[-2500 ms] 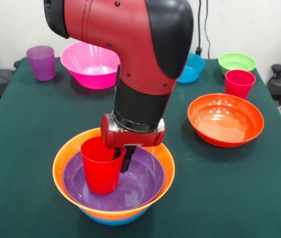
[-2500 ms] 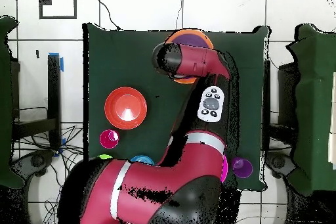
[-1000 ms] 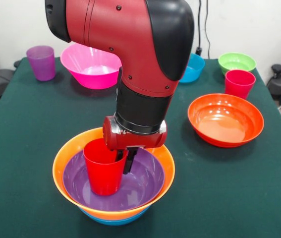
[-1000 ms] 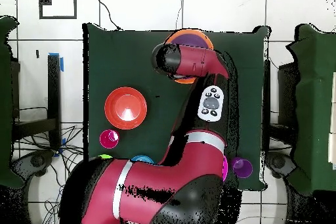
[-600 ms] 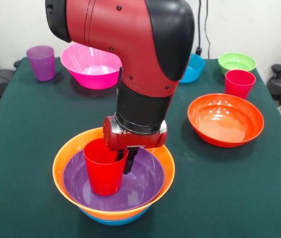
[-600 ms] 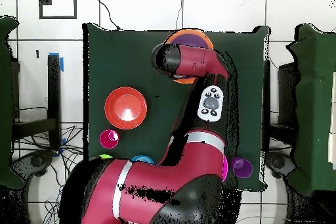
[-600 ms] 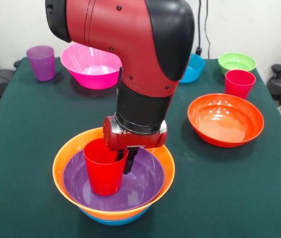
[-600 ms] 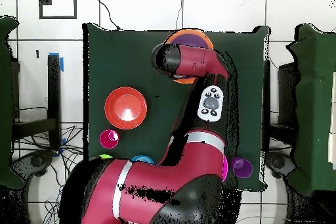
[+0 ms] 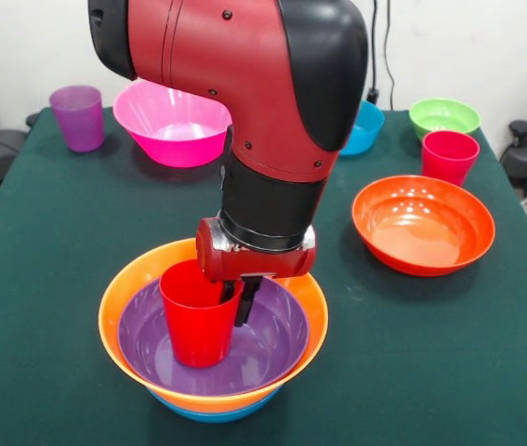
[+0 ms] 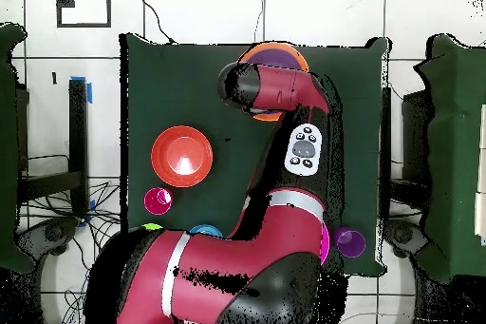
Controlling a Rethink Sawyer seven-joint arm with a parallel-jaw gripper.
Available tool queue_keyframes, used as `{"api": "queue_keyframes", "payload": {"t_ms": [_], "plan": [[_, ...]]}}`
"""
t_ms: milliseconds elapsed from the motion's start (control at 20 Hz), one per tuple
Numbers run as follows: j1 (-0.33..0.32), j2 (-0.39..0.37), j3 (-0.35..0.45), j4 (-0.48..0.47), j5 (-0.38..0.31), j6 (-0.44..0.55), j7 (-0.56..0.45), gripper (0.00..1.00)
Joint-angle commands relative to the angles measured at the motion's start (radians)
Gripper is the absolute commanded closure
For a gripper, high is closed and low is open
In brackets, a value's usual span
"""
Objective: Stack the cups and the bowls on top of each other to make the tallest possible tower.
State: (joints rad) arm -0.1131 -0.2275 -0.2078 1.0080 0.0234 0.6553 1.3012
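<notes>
Tool (image 9: 236, 299) pinching rim of smooth red cup (image 9: 197, 325) in glossy purple bowl (image 9: 263, 348)

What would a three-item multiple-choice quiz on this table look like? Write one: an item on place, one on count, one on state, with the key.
1. Where does the red cup at the gripper stand?
A. In the pink bowl
B. In the purple bowl nested in the orange bowl
C. On the bare cloth

2. How many cups are in the front view?
A. Three
B. Two
C. Five

3. How is the red-orange bowl?
A. Upside down
B. Upright and empty
C. Upright with a cup in it

Key: 1 B, its base sits inside the purple bowl, ringed by the orange bowl. 2 A, that red cup, another red cup and a purple cup. 3 B, its open mouth faces up with nothing inside.
</notes>
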Motion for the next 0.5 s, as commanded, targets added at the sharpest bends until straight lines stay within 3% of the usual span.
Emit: {"api": "queue_keyframes", "payload": {"t_ms": [50, 500], "plan": [[0.021, 0.043, 0.118, -0.02, -0.063, 0.041, -0.019, 1.0], [0.022, 0.046, 0.117, -0.028, -0.063, 0.046, -0.019, 1.0]]}}
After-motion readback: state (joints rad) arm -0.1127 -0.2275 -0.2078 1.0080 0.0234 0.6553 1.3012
